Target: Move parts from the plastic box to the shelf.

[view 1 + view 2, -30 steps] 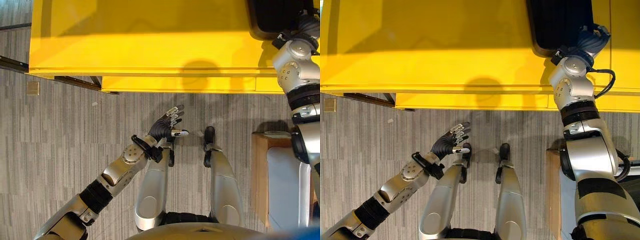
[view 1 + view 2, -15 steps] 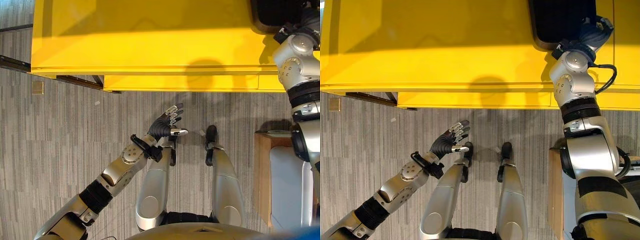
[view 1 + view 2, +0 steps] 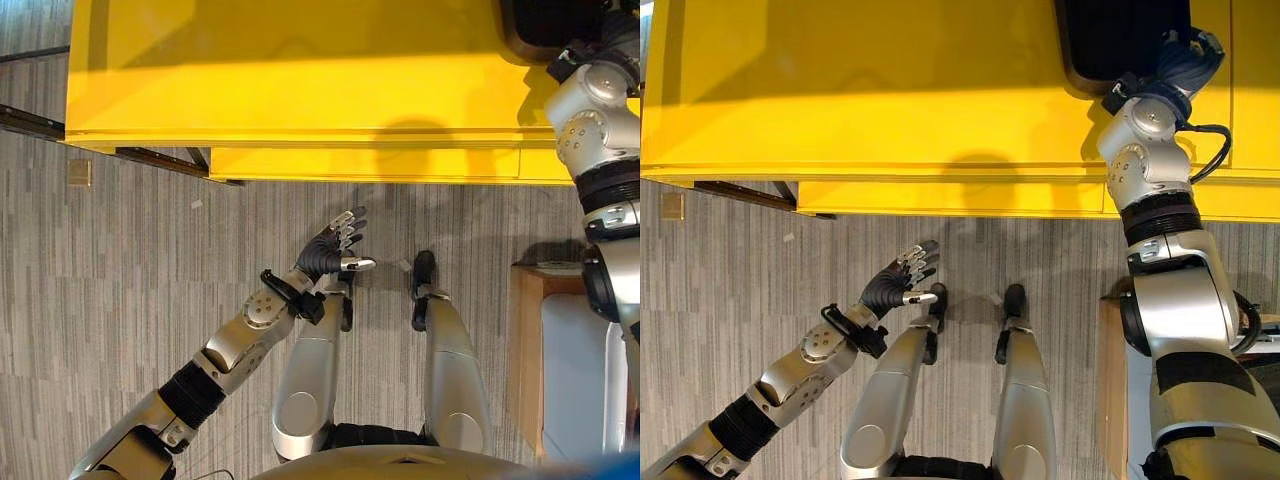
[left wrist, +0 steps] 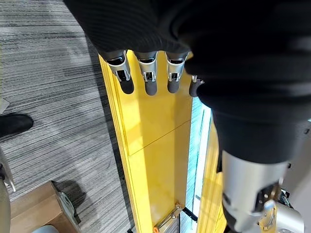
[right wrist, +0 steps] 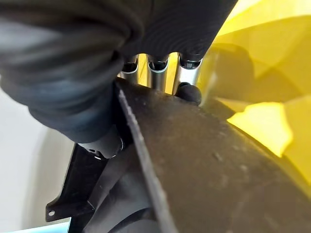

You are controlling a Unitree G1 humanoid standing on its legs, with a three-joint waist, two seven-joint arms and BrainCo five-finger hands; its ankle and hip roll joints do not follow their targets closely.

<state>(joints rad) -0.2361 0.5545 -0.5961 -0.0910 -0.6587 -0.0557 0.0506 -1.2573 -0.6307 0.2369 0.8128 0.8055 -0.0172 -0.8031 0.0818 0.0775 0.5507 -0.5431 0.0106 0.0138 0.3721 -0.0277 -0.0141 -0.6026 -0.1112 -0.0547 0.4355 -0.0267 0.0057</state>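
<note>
A black plastic box [image 3: 1120, 40] stands on the yellow shelf top [image 3: 300, 90] at the far right. My right hand [image 3: 1185, 62] is at the box's near right corner, reaching over its rim [image 5: 204, 160], and most of the hand [image 5: 155, 73] is in plain view. No parts can be seen inside the box. My left hand [image 3: 328, 252] hovers low over the carpet in front of the shelf, open, with straight fingers [image 4: 146, 77] pointing toward the yellow shelf front [image 4: 150, 145] and nothing in it.
A wooden-edged stand with a pale top [image 3: 525, 340] sits on the floor at my right. Dark rails [image 3: 150, 160] run under the shelf's left end. A small tan square [image 3: 80, 173] lies on the grey carpet at the left.
The whole picture has shifted a little, so the camera moved. Both hands keep their places and poses.
</note>
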